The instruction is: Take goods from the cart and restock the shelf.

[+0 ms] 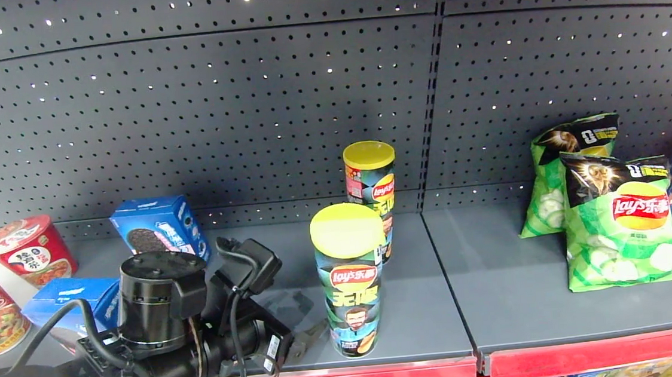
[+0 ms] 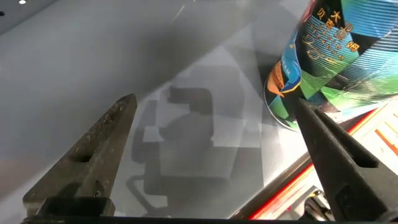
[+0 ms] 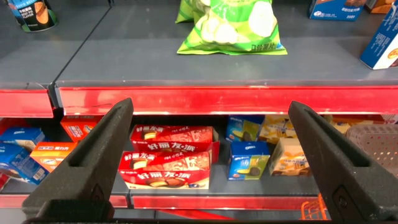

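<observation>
Red oval logo with white lettering, yellow characters beneath it, on front can (image 1: 350,283) and rear can (image 1: 371,191). Same logo on green chip bag (image 1: 618,226). Large white characters across red boxes (image 3: 168,165); noodle cup (image 1: 35,251) print too small to read.

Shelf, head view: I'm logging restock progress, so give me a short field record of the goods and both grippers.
surface: grey metal shelf, red front edge
centre front: front yellow-lidded chip can, upright
centre back: rear yellow-lidded chip can, upright
right side: green chip bags, two, overlapping
left side: blue cookie boxes; red noodle cups
left gripper: open, empty, low beside the front can
right gripper: open, empty, facing the shelf's front edge
</observation>
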`<state>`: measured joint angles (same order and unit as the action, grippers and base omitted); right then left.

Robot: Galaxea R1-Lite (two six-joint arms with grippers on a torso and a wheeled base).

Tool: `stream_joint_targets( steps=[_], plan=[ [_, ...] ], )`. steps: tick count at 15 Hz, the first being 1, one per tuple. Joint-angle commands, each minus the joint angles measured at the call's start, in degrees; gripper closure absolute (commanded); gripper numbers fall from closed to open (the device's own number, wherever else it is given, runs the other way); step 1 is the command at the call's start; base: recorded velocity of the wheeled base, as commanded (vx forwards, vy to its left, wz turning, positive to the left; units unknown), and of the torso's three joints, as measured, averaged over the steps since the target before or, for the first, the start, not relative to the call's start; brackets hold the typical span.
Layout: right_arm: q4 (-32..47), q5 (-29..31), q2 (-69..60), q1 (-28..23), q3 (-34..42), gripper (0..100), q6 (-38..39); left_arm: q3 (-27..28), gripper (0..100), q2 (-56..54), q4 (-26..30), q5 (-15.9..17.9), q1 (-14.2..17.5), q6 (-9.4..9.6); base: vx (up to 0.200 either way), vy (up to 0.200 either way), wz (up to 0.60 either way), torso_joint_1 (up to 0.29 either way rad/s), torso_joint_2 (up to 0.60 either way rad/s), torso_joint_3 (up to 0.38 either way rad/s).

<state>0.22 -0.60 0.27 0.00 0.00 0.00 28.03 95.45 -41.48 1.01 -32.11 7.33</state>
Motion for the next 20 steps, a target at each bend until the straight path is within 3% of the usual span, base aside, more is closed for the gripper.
stream_joint_targets(
  steps=[1, 20],
  plan=[
    [0.0, 0.0, 0.1, 0.0, 0.0, 0, 0.0, 0.4, 0, 0.3, 0.0, 0.0, -0.4, -0.03, 0.000, 0.000, 0.00, 0.000, 0.00, 0.000],
    [0.0, 0.0, 0.1, 0.0, 0.0, 0, 0.0, 3.2, 0, 3.0, -0.2, -2.1, -1.1, 0.06, 0.000, 0.000, 0.00, 0.000, 0.00, 0.000]
  ],
)
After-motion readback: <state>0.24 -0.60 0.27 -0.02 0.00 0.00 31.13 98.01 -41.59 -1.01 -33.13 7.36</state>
